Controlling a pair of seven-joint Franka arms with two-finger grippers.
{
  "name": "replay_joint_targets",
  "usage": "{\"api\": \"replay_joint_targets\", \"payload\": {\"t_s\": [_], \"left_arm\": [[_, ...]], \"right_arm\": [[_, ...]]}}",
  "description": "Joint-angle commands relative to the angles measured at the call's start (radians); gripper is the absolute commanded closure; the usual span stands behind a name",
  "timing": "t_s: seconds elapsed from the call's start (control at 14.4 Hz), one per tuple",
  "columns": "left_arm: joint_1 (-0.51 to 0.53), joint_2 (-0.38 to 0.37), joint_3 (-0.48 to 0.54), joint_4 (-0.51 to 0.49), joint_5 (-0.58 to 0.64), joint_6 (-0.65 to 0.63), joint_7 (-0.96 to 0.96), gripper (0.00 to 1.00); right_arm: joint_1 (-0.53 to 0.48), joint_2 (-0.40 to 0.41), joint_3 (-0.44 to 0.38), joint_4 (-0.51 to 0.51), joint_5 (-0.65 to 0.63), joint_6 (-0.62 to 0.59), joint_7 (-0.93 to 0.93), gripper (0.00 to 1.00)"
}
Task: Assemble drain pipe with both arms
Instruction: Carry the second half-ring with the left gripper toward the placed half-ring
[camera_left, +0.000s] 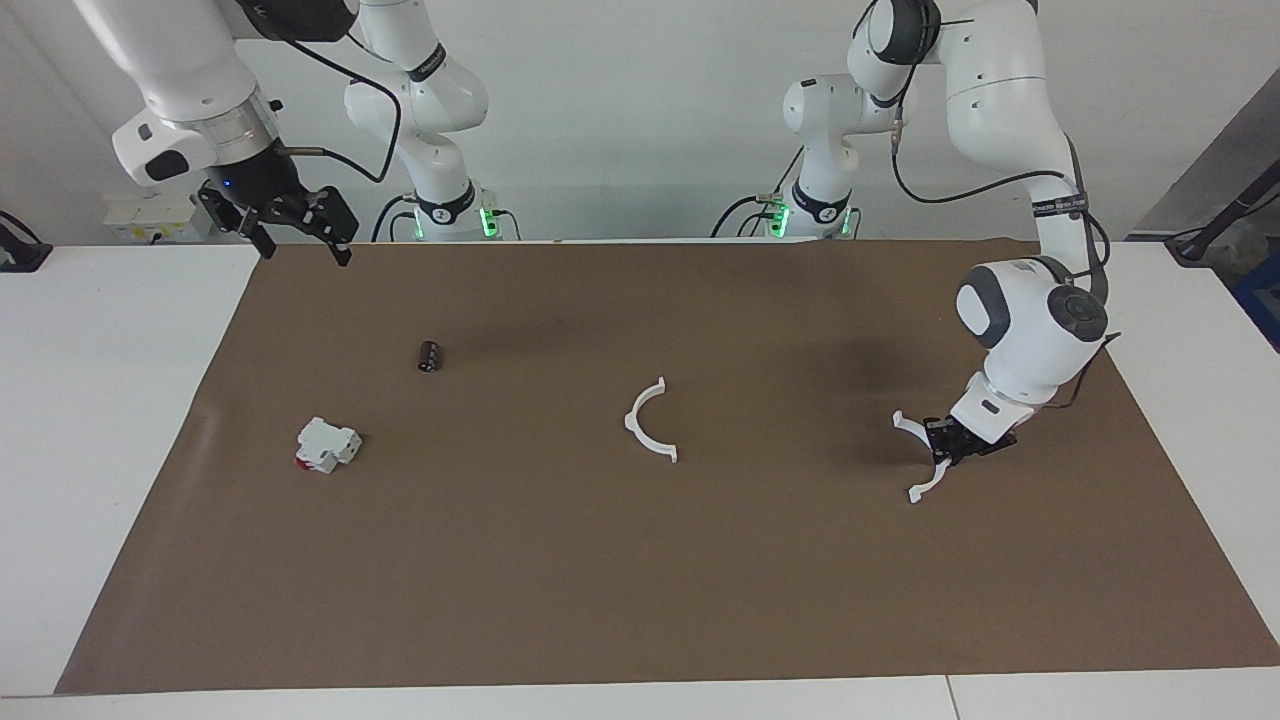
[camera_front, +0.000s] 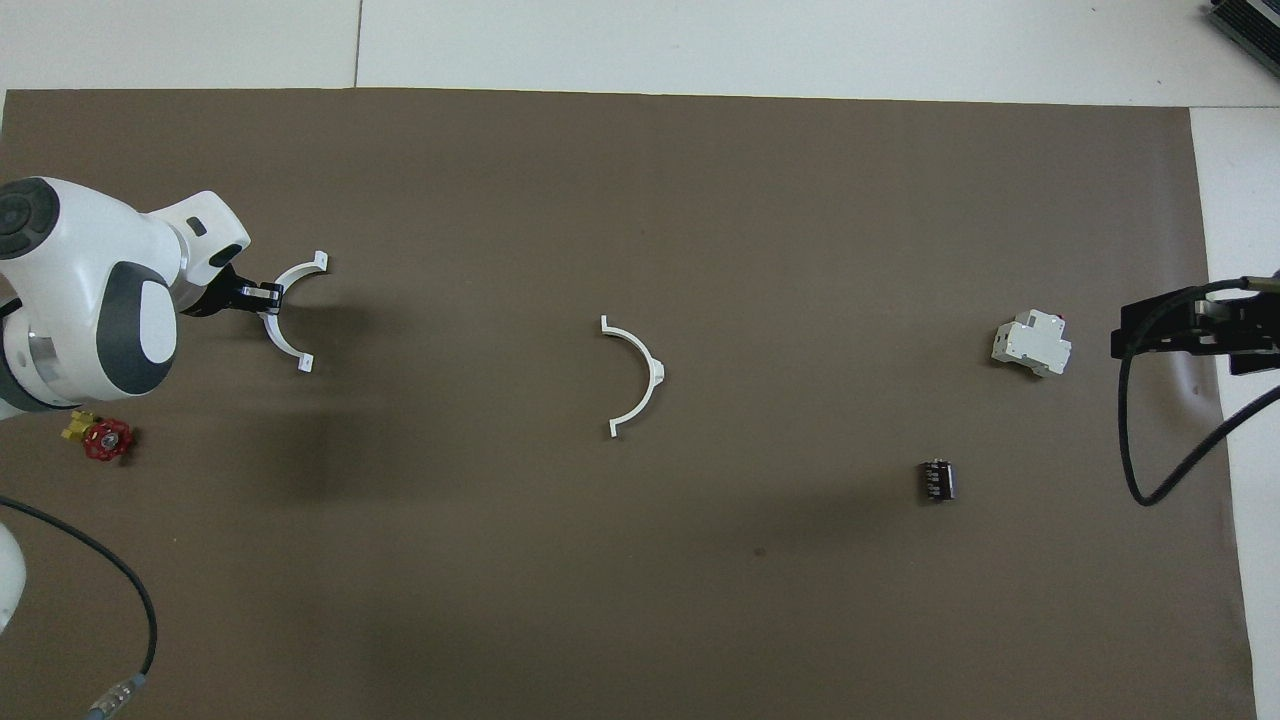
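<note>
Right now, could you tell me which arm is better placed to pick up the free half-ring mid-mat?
Right: its gripper hangs open and unloaded, while the left gripper holds the other half-ring.

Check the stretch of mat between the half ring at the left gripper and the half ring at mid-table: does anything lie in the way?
Nothing visible does. The left gripper is at one half ring; the mat between it and the other half ring is bare.
</note>
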Motion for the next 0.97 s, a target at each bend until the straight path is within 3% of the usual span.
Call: {"api": "replay_joint_targets", "payload": {"t_s": [0.0, 0.56, 0.9], "left_arm": [[-0.067, -0.021, 0.012, 0.0, -0.006, -0.03, -0.075, 1.0], [-0.291, -0.023, 0.015, -0.003, 0.089, -0.023, -0.464, 1.0], [-0.43, -0.041, 0.017, -0.032, 0.09, -0.023, -0.593, 1.0]], "right_arm": [[-0.01, -0.014, 0.0, -0.005, 0.019, -0.003, -0.003, 0.0], [0.002, -0.014, 0.003, -0.005, 0.021, -0.004, -0.005, 0.0], [0.002, -0.014, 0.003, -0.005, 0.021, -0.004, -0.005, 0.0]]}}
